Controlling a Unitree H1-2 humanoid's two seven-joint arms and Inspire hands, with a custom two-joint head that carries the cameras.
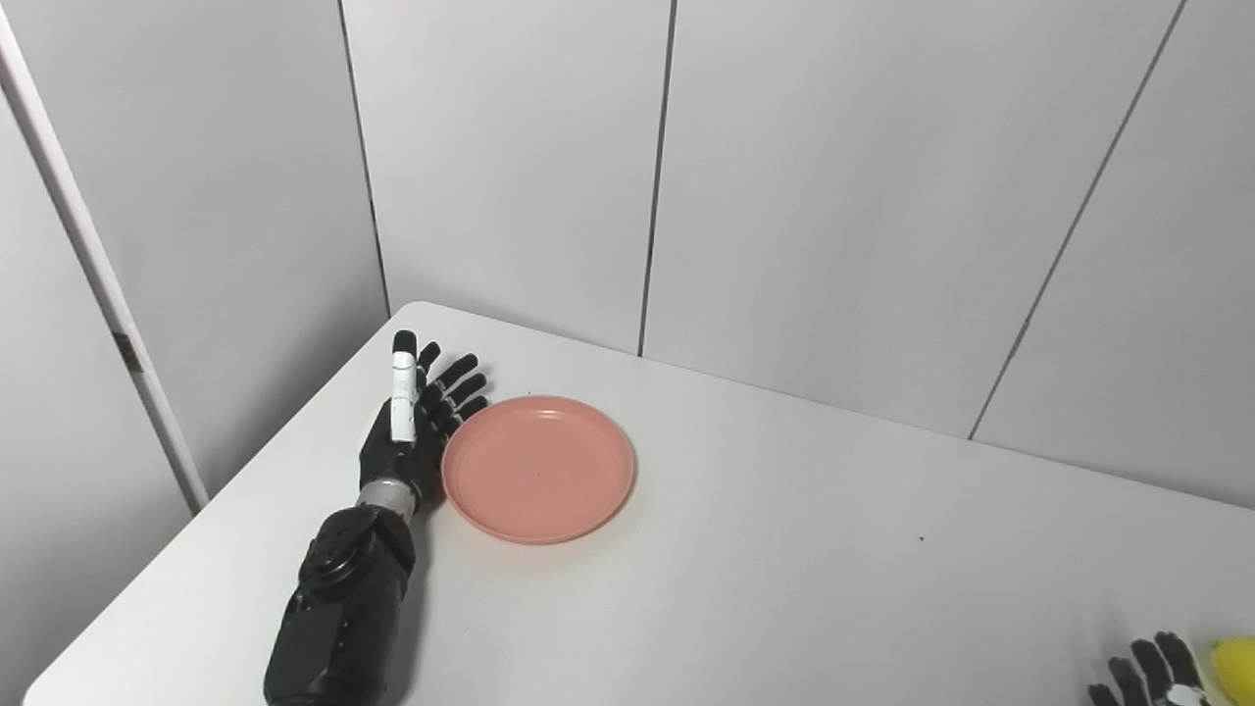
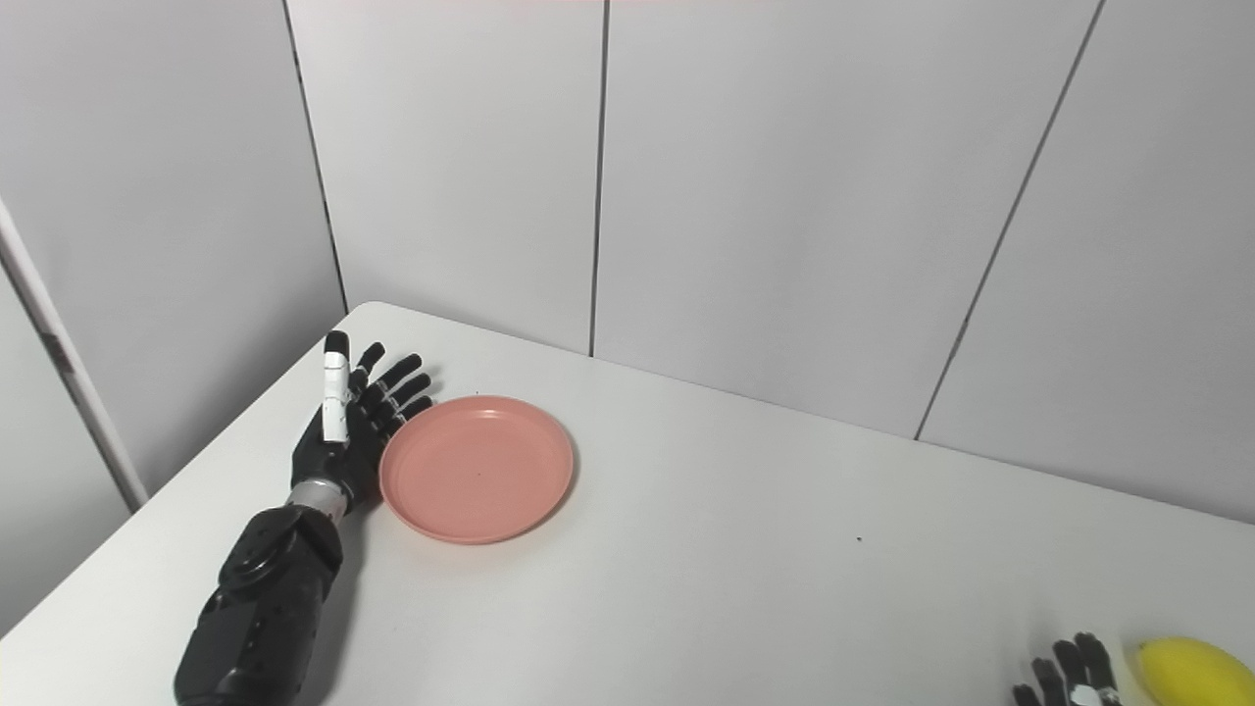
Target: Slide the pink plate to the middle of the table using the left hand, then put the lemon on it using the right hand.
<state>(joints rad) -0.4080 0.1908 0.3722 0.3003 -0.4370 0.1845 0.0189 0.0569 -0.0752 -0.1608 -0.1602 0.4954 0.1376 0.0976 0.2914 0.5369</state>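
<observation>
Left eye: my left hand (image 1: 412,431), fingers spread and empty, touches the pink plate (image 1: 537,468) near the table's (image 1: 784,549) far-left corner.
Right eye: lemon (image 2: 1191,673) at the near-right edge; my right hand (image 2: 1069,679) just beside it, grip seemingly open, mostly cropped.

My black left hand (image 1: 412,427) lies flat at nine o'clock, fingers (image 1: 459,384) spread and pointing toward one o'clock, holding nothing. My black right hand (image 2: 1069,677) barely shows at five o'clock, its fingertips apart.

black hands (image 1: 407,431), one white finger
</observation>
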